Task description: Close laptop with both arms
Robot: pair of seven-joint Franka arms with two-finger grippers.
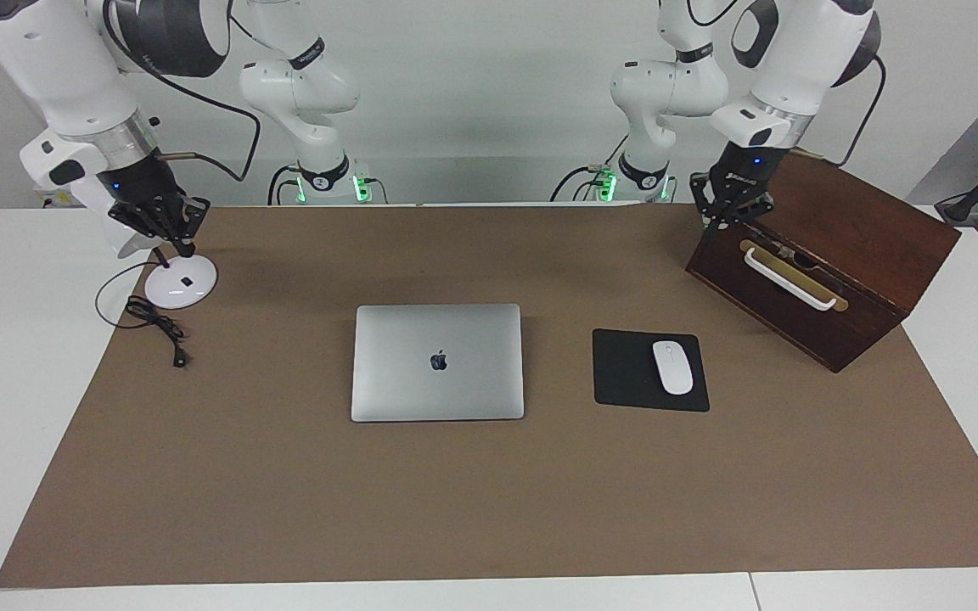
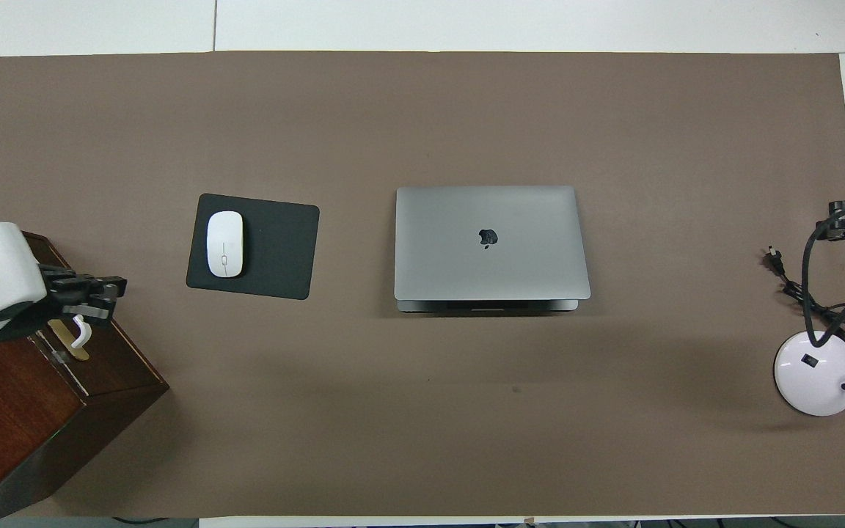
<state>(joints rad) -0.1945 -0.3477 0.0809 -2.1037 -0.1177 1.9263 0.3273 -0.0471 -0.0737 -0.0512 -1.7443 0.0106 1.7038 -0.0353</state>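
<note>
The silver-grey laptop (image 1: 438, 361) (image 2: 492, 242) lies in the middle of the brown mat with its lid partly open, apple logo up. A thin strip of its base shows at the edge nearer the robots. Neither gripper touches it. My left gripper (image 1: 731, 216) (image 2: 116, 290) is shut with nothing in it, up over the corner of the wooden box at the left arm's end. My right gripper (image 1: 173, 242) (image 2: 837, 220) hangs to one side of the white lamp base at the right arm's end.
A dark wooden box (image 1: 845, 255) (image 2: 19, 418) with a white handle stands tilted. A black mouse pad (image 1: 625, 373) carrying a white mouse (image 1: 672, 367) lies between it and the laptop. The lamp base (image 1: 181, 282) has a black cable (image 1: 158, 327) coiled beside it.
</note>
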